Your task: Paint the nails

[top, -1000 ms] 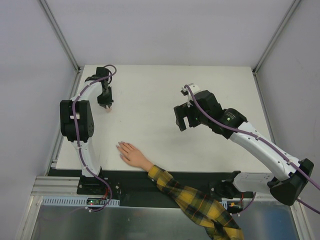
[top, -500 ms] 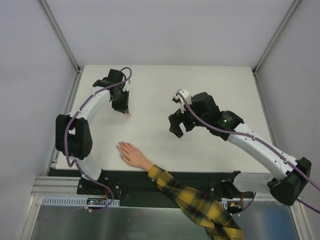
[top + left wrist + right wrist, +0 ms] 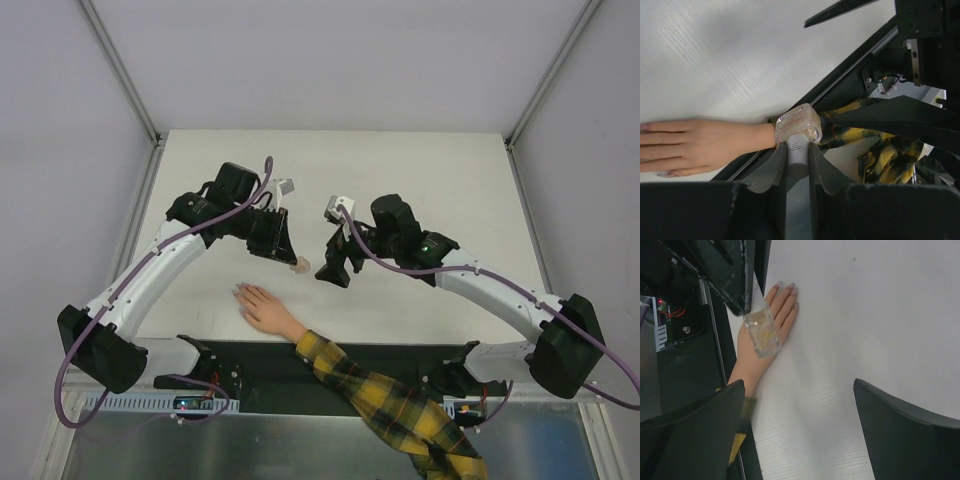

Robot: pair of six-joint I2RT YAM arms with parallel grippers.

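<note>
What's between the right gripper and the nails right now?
A small clear bottle, shut in the left gripper, hangs over the mannequin hand short of the nails; the right wrist view shows it. Otherwise bare table.

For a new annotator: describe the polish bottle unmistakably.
On the white table, find the mannequin hand at the front edge. Close by, the left gripper pinches a small bottle by its cap: the only transparent thing there.

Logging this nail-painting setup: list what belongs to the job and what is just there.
Belongs to the job:
- nails
- mannequin hand
- nail polish bottle, clamped in the left gripper
- right gripper, open and empty

Just there:
- plaid sleeve
- table
- frame rails
</note>
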